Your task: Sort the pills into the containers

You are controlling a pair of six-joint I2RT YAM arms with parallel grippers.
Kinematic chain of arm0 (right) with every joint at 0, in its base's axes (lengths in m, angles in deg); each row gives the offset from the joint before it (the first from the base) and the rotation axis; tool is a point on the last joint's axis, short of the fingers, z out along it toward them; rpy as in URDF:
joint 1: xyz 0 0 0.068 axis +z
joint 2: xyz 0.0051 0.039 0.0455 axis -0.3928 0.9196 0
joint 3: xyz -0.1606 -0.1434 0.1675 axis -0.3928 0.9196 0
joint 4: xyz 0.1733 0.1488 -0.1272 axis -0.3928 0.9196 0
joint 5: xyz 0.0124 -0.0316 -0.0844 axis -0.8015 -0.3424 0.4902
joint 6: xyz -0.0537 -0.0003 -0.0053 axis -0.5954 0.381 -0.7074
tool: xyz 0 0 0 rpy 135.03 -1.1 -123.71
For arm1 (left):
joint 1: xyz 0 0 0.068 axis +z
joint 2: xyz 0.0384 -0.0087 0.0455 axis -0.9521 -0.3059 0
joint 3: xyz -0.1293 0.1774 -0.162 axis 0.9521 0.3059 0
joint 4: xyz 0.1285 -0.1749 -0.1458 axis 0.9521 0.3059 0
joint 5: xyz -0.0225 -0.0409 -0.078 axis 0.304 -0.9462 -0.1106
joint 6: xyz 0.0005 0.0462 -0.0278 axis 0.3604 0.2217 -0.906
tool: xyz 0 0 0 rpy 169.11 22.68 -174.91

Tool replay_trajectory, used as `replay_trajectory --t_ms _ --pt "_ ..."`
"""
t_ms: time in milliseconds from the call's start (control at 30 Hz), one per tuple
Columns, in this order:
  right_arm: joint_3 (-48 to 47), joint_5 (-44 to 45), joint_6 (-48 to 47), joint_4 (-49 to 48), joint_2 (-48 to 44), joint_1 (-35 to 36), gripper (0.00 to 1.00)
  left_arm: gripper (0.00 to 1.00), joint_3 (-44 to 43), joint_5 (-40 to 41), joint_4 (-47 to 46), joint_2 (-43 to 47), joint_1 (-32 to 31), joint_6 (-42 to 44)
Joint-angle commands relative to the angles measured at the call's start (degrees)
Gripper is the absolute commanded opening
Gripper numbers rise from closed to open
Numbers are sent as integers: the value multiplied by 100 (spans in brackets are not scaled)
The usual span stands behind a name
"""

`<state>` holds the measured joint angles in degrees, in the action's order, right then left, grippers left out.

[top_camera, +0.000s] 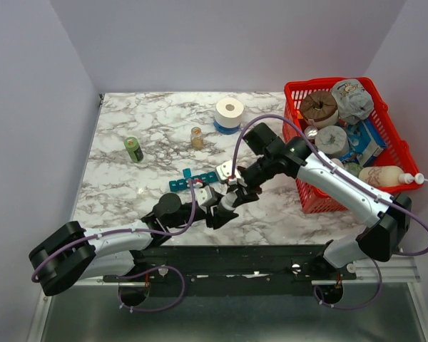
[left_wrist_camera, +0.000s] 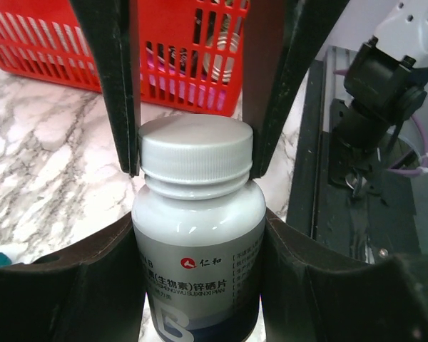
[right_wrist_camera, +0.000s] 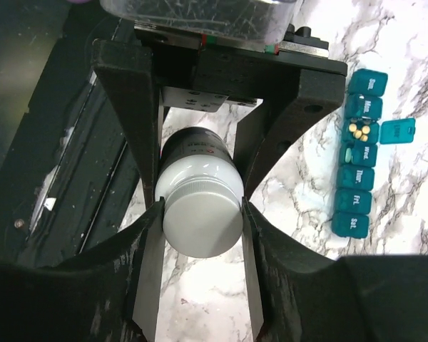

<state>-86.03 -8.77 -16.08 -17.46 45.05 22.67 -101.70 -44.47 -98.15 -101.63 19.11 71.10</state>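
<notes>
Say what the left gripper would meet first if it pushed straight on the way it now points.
The left gripper is shut on the white bottle; straight ahead it would probably meet the fingers of the right gripper, which clamp the cap. The red basket lies farther on.

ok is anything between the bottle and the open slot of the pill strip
Only the cap: it is on the bottle, pinched by the right gripper while the left gripper holds the body. Nothing lies on the table between bottle and strip, and one lid is open.
</notes>
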Motion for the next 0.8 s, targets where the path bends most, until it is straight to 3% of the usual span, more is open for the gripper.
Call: replay_trajectory --t_ms 0,167,500,767 --pt "-185 -198 -151 208 55 61 47 0 -357 -326 296 60 70 95" --pt "-281 -181 -221 392 169 87 45 0 -560 -493 807 95 87 279" --pt "-247 -1024 157 480 459 87 46 0 -534 -476 430 200 114 244" --pt "52 -990 1254 -196 406 78 48 0 -437 6 78 516 114 139"
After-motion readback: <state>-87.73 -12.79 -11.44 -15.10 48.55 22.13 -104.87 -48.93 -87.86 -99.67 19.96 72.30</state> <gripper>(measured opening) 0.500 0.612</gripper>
